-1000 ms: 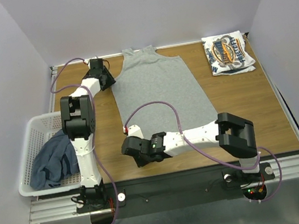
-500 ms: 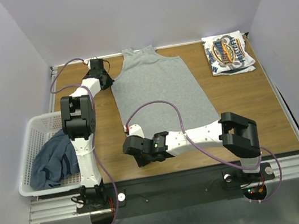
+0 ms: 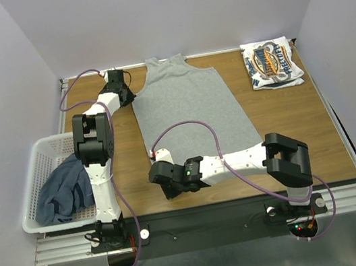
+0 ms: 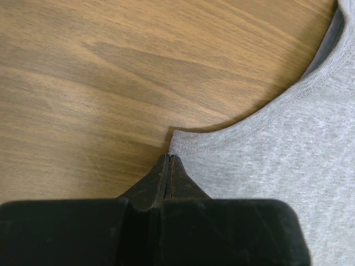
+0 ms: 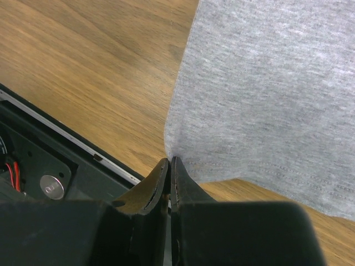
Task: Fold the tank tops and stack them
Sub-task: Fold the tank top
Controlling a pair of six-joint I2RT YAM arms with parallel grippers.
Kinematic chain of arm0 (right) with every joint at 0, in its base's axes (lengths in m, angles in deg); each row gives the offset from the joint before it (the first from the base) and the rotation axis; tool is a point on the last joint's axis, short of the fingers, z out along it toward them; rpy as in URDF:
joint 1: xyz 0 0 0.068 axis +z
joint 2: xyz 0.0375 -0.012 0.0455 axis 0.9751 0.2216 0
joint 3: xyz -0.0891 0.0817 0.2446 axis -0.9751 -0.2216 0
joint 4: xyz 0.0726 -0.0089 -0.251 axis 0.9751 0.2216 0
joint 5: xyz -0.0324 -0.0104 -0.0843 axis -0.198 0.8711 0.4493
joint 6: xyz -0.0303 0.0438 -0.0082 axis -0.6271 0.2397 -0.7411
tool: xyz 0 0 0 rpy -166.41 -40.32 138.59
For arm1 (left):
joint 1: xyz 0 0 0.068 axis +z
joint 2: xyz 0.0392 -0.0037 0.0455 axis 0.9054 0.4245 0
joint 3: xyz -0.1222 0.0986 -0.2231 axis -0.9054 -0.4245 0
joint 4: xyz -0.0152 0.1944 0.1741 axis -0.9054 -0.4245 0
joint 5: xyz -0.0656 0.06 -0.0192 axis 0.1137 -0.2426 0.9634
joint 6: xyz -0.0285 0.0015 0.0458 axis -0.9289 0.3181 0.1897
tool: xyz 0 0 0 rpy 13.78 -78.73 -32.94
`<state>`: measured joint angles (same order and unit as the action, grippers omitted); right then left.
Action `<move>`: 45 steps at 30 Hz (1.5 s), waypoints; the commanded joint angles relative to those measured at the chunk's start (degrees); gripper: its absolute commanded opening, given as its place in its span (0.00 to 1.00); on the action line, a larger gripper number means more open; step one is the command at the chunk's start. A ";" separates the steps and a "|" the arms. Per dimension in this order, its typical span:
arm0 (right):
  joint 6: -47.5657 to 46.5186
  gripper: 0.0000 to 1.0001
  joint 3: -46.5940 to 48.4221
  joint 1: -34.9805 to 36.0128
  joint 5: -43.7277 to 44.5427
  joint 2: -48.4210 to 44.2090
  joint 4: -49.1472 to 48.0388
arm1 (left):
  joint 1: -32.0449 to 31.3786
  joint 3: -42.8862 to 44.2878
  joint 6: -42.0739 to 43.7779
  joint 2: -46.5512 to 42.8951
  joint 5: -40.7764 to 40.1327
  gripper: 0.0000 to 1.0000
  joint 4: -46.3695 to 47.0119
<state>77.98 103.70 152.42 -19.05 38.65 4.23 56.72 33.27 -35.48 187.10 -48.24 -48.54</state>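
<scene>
Both grip the grey tank top [image 3: 191, 107], jaws closed: left end effector [image 4: 168, 160] at armhole, right end effector [image 5: 168, 163] at hem.

Left fingers [image 4: 158, 185] closed, far out; right fingers [image 5: 158, 180] closed, near.

Soft, even light from above fills all views; shadows on the wooden table [image 3: 298, 113] are faint; wrist views sharply resolve the weave of the grey tank top [image 4: 288, 166].

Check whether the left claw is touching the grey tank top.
Touching. The left wrist view shows the left claw shut on the armhole corner of the grey tank top.
</scene>
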 commanded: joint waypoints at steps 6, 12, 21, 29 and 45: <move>0.23 0.07 -0.41 -0.16 -3.29 -2.98 -3.82 | -0.01 -0.17 -0.15 -5.06 -4.92 0.00 0.85; -0.03 0.06 -0.06 -0.16 -5.14 -2.72 -4.70 | 0.52 -0.52 -0.07 -6.03 -6.25 0.00 0.50; -0.56 0.06 0.73 -0.16 -6.37 -2.28 -4.97 | 1.04 -1.14 -0.07 -6.99 -6.86 0.00 0.42; -1.00 0.06 1.08 -0.16 -7.25 -2.28 -5.32 | 1.66 -0.96 -0.51 -7.43 -6.86 0.00 0.50; -0.65 0.05 1.78 -0.16 -17.00 -0.79 -11.29 | 4.03 -2.28 -0.68 -10.77 -10.38 0.00 -2.48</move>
<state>77.35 103.37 152.18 -30.59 38.54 -2.42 59.82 30.93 -35.92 181.42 -55.17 -50.77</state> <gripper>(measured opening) 0.064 0.024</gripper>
